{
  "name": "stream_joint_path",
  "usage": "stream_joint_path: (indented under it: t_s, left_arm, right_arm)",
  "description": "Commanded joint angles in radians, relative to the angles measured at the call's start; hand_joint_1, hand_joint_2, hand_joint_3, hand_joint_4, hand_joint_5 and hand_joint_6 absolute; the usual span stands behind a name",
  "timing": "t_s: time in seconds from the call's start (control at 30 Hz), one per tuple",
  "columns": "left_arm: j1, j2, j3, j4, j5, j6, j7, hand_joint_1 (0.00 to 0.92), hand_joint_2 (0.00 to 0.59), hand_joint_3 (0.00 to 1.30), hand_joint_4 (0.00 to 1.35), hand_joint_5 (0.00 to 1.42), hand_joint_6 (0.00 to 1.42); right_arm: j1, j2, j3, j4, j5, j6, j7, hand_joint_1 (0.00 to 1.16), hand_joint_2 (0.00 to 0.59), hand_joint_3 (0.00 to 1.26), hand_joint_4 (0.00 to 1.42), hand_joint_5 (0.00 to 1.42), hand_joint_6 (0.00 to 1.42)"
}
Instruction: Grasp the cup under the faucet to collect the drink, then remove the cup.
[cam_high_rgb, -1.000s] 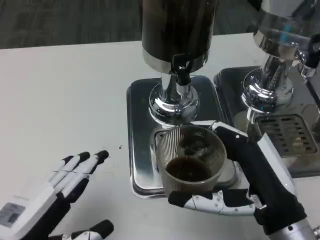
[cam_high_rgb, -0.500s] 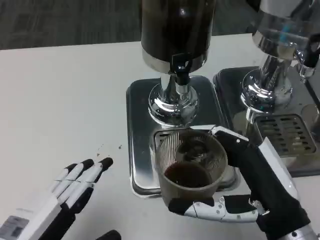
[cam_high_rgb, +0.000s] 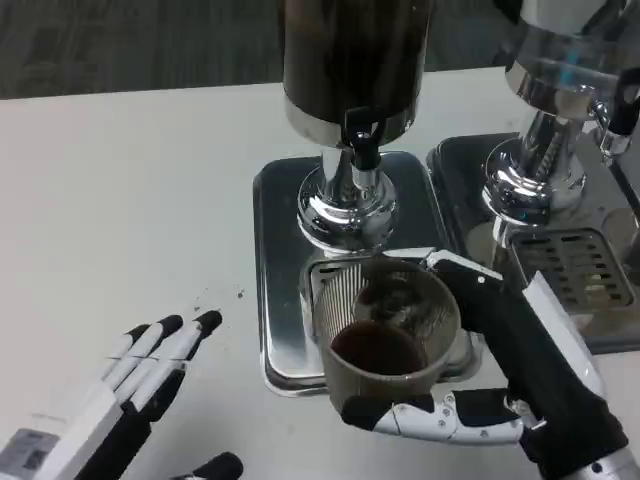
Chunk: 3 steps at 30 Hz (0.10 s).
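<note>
The clear ribbed plastic cup (cam_high_rgb: 385, 335), holding dark drink, sits over the front edge of the silver metal drip tray (cam_high_rgb: 275, 260), in front of the black faucet (cam_high_rgb: 363, 145) of the dark cylindrical dispenser (cam_high_rgb: 352, 60). The right hand (cam_high_rgb: 500, 370) wraps around it. The left hand (cam_high_rgb: 130, 390) hovers empty, fingers apart, near the white table's (cam_high_rgb: 130, 200) front-left edge.

No legible text, brand or number observed. A label on the left hand (cam_high_rgb: 110, 400) is too blurred to read
</note>
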Motion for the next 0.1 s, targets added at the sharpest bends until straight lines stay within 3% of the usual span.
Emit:
stream_joint_path:
  t_s: [0.03, 0.1]
  left_arm:
    - [0.000, -0.002, -0.012, -0.025, 0.009, 0.013, -0.013, 0.000, 0.177, 0.00, 0.00, 0.00, 0.00]
    - [0.003, -0.005, -0.015, -0.034, 0.010, 0.017, -0.016, 0.000, 0.180, 0.00, 0.00, 0.00, 0.00]
  right_arm:
    - [0.001, -0.001, -0.007, -0.033, 0.033, -0.016, 0.003, 1.05, 0.124, 0.57, 0.67, 0.79, 1.05]
    - [0.003, -0.002, -0.008, -0.031, 0.038, -0.018, 0.005, 1.05, 0.124, 0.57, 0.67, 0.79, 1.05]
